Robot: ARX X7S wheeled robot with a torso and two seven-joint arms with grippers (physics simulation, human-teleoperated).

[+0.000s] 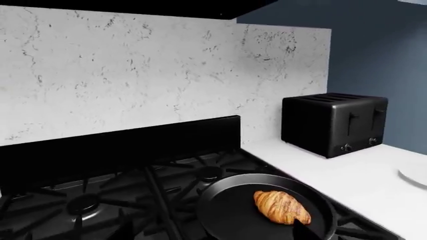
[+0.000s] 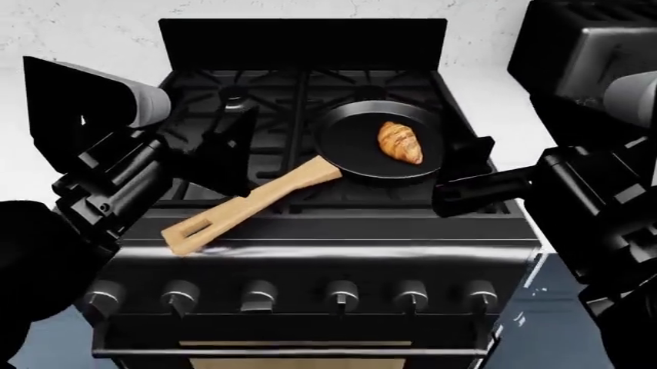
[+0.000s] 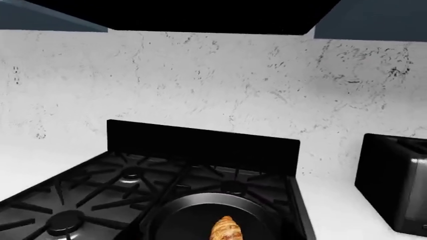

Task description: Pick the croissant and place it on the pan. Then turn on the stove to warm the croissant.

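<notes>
Croissant (image 2: 401,142) sits in pan (image 2: 378,143); placing done. Next: a stove (image 2: 308,231) knob (image 2: 342,293) (both gripper states: cannot tell).

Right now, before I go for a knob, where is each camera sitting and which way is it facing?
Head view: high at the front of the stove, looking down over the pan, croissant and knobs; both arms show, left gripper, right gripper.
Left wrist view: low over the grates, facing the backsplash and toaster; only a dark tip shows.
Right wrist view: above the front, facing the backsplash; no body visible.
Shared: all three show croissant and pan.
</notes>
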